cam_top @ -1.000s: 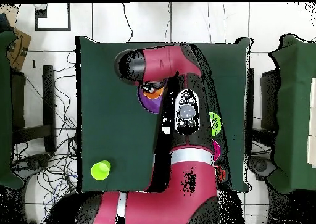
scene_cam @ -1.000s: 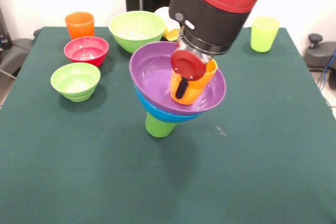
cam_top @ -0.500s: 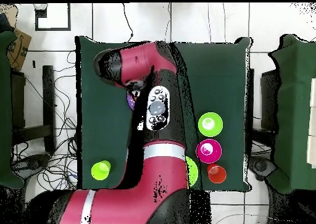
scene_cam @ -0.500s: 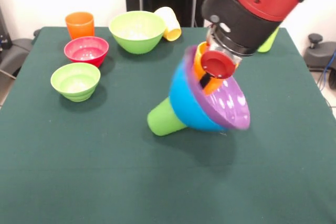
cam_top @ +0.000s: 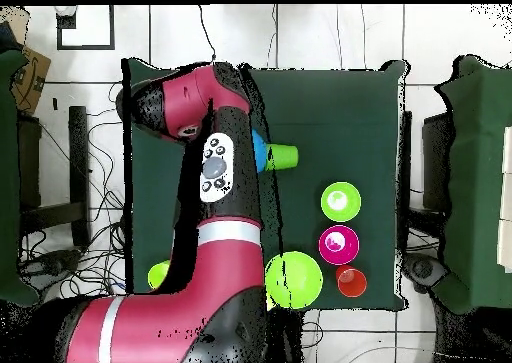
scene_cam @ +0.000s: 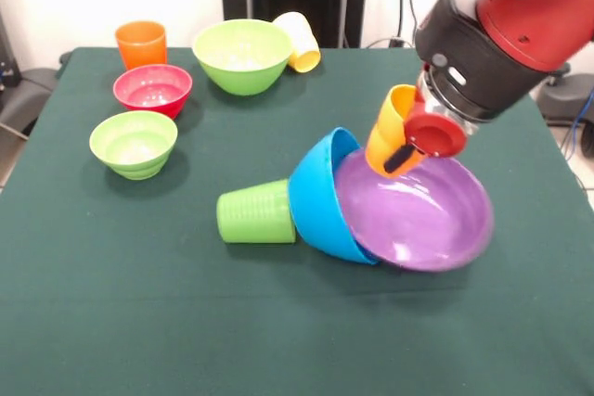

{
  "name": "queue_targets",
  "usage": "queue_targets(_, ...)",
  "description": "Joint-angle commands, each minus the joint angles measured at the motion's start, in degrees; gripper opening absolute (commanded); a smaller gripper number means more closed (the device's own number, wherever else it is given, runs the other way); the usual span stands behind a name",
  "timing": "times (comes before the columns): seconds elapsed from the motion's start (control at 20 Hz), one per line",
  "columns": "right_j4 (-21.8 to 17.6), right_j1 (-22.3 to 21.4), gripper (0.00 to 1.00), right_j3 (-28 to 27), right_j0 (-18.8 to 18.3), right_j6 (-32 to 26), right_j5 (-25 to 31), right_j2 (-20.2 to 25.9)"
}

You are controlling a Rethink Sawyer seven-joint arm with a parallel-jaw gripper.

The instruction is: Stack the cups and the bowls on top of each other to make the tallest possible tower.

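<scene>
In the front view we see the tower toppled onto the green table [scene_cam: 139,322]: the ribbed green cup [scene_cam: 254,213] lies on its side, its mouth against the tipped large blue bowl [scene_cam: 318,199], and the wide purple bowl [scene_cam: 419,215] leans out of the blue one, its mouth turned toward the near right. The gripper [scene_cam: 406,147] holds the orange-yellow cup [scene_cam: 391,127], tilted, above the purple bowl's far rim; one black finger [scene_cam: 401,157] lies on the cup's outer wall, so the jaws stand clamped on its rim.

The overhead view hides most of this under the arm [cam_top: 205,229]: only a sliver of the blue bowl [cam_top: 259,150] and the green cup [cam_top: 281,157] show, and the purple bowl and held cup are covered. It does show the small lime green bowl [cam_top: 340,201], the small red bowl [cam_top: 338,244], the orange cup [cam_top: 351,282] and the large lime green bowl [cam_top: 294,279] in a cluster.

In the front view these stand at the far left, with the pale yellow cup [scene_cam: 298,41] on its side beside the large lime bowl [scene_cam: 242,55].

A second ago the tower stood upright on the green cup; half a second ago it was tipping to the right. We can read no writing.
</scene>
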Motion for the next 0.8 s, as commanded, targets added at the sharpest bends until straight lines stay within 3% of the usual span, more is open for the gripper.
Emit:
queue_targets(0.05,-0.82,6.00,0.00,-9.13,2.26,12.24,6.69,0.79)
queue_targets(0.3,0.67,10.56,0.00,-15.90,4.07,13.82,8.90,0.93)
queue_targets(0.5,3.50,11.38,0.00,-16.84,3.34,13.06,7.92,2.87)
queue_targets(0.65,6.36,9.38,0.00,-12.02,1.23,11.66,2.75,4.31)
queue_targets(0.8,8.70,9.81,0.00,-12.02,0.34,10.25,1.68,4.93)
